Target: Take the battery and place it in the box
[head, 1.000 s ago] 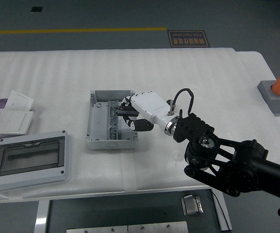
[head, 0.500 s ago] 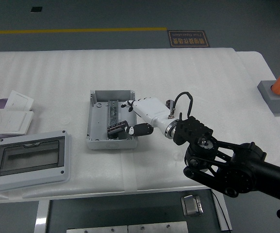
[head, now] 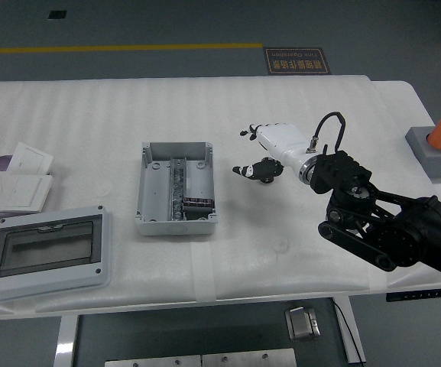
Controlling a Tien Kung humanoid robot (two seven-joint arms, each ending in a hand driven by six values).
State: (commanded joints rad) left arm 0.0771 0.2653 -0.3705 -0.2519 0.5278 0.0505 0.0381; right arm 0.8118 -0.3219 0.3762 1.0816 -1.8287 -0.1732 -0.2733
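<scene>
- Your right hand (head: 260, 153) has pulled back toward 3 o'clock of the box (head: 176, 187), fingers loose, empty.
- The battery (head: 197, 202) lies inside, at the box's 5 o'clock corner.
- It looks stiff, smooth and small; pinch its sides.

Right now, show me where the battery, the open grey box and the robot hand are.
battery (head: 198, 202): head view, middle of its dark body, inside the box.
open grey box (head: 176, 147): head view, far wall.
right robot hand (head: 270, 149): head view, white back of hand.

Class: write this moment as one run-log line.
battery: in box, near-right corner | right hand: open, empty, right of box | left arm: out of view
</scene>
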